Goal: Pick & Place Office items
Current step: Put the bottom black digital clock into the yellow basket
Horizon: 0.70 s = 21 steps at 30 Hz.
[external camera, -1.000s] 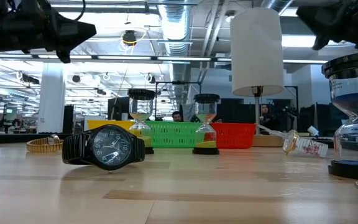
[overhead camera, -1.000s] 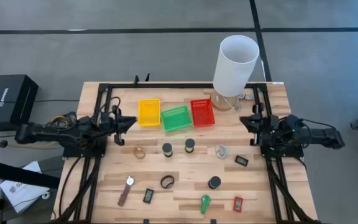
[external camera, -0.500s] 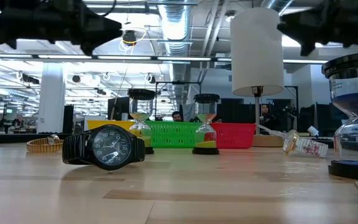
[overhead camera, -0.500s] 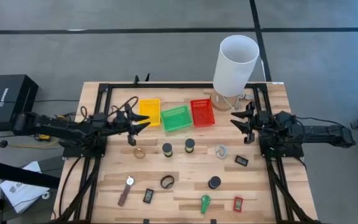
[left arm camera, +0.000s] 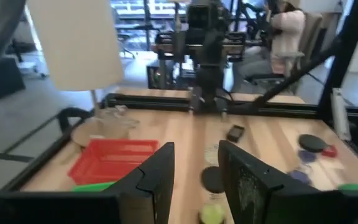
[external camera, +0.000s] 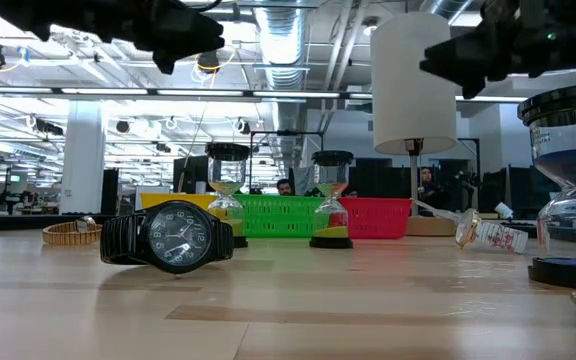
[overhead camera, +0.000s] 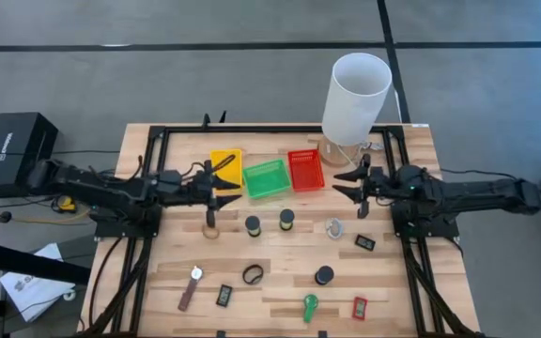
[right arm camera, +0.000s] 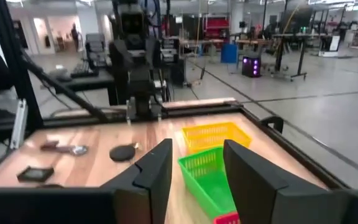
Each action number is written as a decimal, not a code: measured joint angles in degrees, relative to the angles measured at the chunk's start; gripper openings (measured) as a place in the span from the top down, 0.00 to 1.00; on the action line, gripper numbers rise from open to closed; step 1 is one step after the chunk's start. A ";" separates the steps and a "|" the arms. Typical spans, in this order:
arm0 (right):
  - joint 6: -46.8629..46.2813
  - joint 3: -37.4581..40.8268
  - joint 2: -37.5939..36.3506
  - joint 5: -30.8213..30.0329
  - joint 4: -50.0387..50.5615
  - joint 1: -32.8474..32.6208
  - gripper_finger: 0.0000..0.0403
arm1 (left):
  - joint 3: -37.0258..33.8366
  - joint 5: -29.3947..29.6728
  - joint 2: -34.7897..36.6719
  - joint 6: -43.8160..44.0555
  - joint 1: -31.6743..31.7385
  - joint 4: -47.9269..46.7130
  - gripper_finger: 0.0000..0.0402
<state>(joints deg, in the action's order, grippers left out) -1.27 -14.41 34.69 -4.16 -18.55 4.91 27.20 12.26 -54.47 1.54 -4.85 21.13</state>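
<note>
The office items lie loose on the wooden table. There are three hourglasses [overhead camera: 253, 225] [overhead camera: 286, 220] [overhead camera: 324, 275] and a tan ring band [overhead camera: 211, 230]. A black watch [overhead camera: 253, 274] [external camera: 168, 238] and a brown-strapped watch [overhead camera: 192, 286] lie nearer. Two black rectangles [overhead camera: 224, 295] [overhead camera: 365, 242], a red rectangle [overhead camera: 360, 308], a green clip [overhead camera: 310, 306] and a whitish ring complete the items. My left gripper [overhead camera: 236, 184] [left arm camera: 197, 171] hovers open, level, above the yellow tray [overhead camera: 225, 169]. My right gripper [overhead camera: 336, 182] [right arm camera: 196, 168] hovers open, level, beside the red tray [overhead camera: 305, 169]. Neither holds anything.
A green tray [overhead camera: 267, 177] sits between the yellow and red ones. A tall white cylinder [overhead camera: 355, 99] stands on a stand at the far right. A black frame [overhead camera: 252, 129] borders the far and side edges. People sit in the room behind.
Both arms have unfolded from their bases and stretched toward the table's middle. The left gripper went right, over the yellow tray, and the right gripper went left toward the red tray. Both have tipped to level and opened. No item has moved.
</note>
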 joint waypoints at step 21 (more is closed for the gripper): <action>0.35 0.00 17.90 -0.16 -13.32 4.44 0.69 | 13.41 10.26 -15.75 8.89 -15.12 -13.30 0.72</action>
<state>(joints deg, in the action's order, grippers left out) -0.93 -14.41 52.60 -4.33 -31.86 9.35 40.60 22.52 -70.22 10.43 -19.97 7.83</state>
